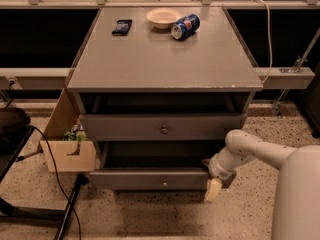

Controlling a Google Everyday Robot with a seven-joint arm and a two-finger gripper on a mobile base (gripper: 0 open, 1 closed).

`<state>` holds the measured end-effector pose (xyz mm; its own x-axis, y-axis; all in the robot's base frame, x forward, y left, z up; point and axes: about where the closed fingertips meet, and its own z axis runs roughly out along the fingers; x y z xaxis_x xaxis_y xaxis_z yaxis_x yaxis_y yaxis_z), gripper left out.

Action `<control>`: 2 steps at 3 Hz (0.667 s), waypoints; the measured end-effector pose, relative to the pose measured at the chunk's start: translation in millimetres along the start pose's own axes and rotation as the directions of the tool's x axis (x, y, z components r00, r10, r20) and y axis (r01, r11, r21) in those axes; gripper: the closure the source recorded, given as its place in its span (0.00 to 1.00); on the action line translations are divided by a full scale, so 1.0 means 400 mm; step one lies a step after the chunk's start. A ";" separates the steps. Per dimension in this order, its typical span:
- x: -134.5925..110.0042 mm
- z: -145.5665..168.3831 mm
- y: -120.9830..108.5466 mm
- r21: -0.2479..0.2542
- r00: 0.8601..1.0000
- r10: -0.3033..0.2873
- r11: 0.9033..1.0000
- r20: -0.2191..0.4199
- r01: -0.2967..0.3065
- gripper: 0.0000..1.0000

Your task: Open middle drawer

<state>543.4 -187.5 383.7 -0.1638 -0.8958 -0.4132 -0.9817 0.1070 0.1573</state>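
The grey cabinet (165, 59) shows two drawer fronts. The upper one (125, 126) has a small round knob (164, 129). Below a dark gap is the middle drawer (130, 179), a shallow grey front with a small knob (164, 183), standing slightly forward of the frame. The lowest drawer is hidden beneath it. My gripper (215, 184) is at the middle drawer's right end, low near the floor, against the front's corner. The white arm (260, 151) reaches in from the lower right.
On the cabinet top lie a black phone (122, 26), a white bowl (162, 18) and a blue can (185, 26) on its side. A wooden box (67, 154) stands at the left. Black cables and a stand (70, 204) cross the speckled floor at the left.
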 end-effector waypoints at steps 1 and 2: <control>0.016 -0.003 0.028 -0.041 0.999 0.035 0.999 -0.013 -0.036 0.00; 0.019 -0.010 0.037 -0.051 0.999 0.046 0.998 -0.018 -0.046 0.00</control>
<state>527.8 -194.6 386.3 -0.2066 -0.8975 -0.3896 -0.9668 0.1261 0.2221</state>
